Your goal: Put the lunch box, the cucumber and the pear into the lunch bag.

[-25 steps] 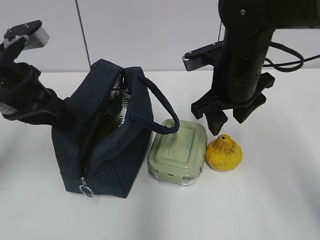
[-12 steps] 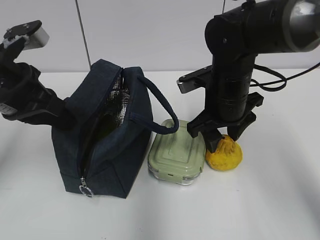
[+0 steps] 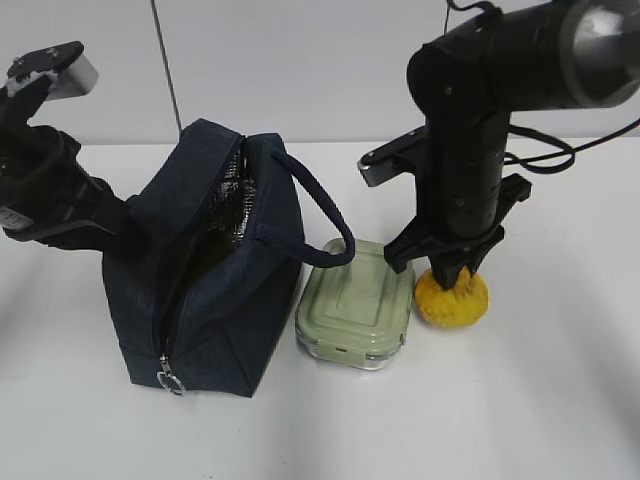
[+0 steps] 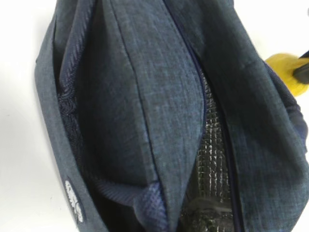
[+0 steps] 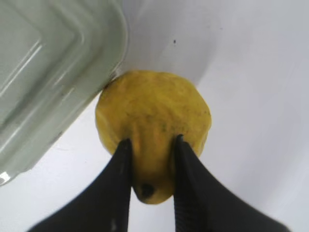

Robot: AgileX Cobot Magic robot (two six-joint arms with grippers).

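The dark navy lunch bag (image 3: 230,300) stands at the left with its top zipper open and silver lining showing (image 4: 212,159). My left gripper (image 3: 118,222) is at the bag's left upper edge and shut on its fabric; its fingers are hidden in the left wrist view. The sage-green-lidded lunch box (image 3: 355,300) lies just right of the bag. The yellow pear (image 3: 453,298) is just lifted off the table beside the box's right side. My right gripper (image 5: 152,140) comes down from above, shut on the pear's (image 5: 152,108) narrow neck. The cucumber is out of view.
The bag's padded loop handle (image 3: 320,200) arches over the lunch box's left end. A silver ring pull (image 3: 172,381) hangs at the bag's front corner. The white tabletop (image 3: 540,400) stretches to the front and right. A grey wall rises behind.
My right gripper has dropped from above the pear down onto it, and its fingers have closed on the neck. The left arm and bag have not moved.
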